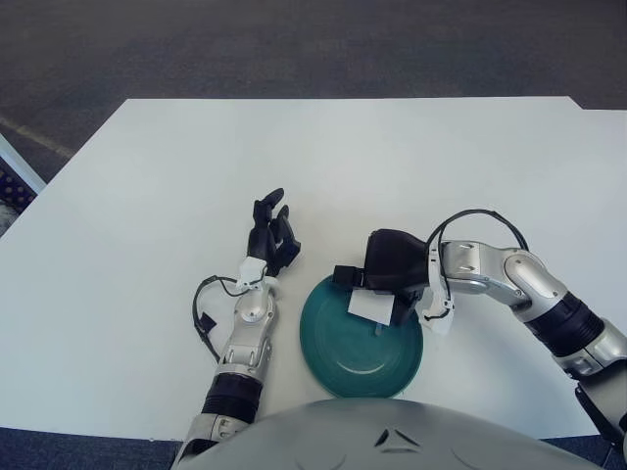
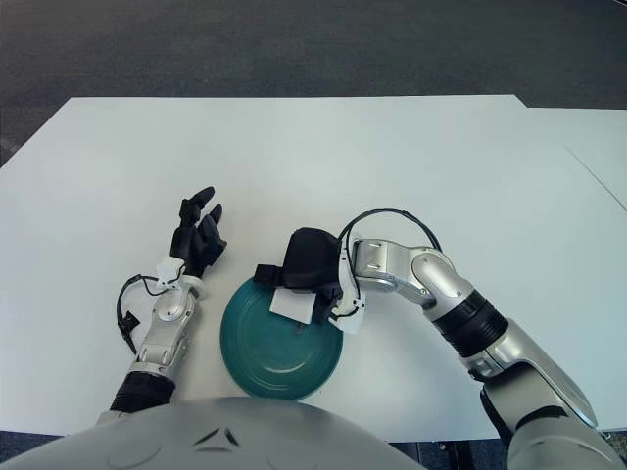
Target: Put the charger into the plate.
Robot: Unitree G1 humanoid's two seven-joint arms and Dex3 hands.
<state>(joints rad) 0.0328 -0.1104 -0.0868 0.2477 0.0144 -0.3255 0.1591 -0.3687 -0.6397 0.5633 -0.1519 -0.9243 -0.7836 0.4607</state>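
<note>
White charger (image 1: 370,305) (half hidden) under right hand (image 1: 392,262), over plate (image 1: 361,367).

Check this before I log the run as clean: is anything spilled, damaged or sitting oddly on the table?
Nothing stands out. The right hand holds the white charger over the far rim of the teal plate, which lies flat and intact on the table. The left hand shows beside the plate, to its left.

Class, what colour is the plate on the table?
The plate is dark teal green, clearest in the left eye view.
</note>
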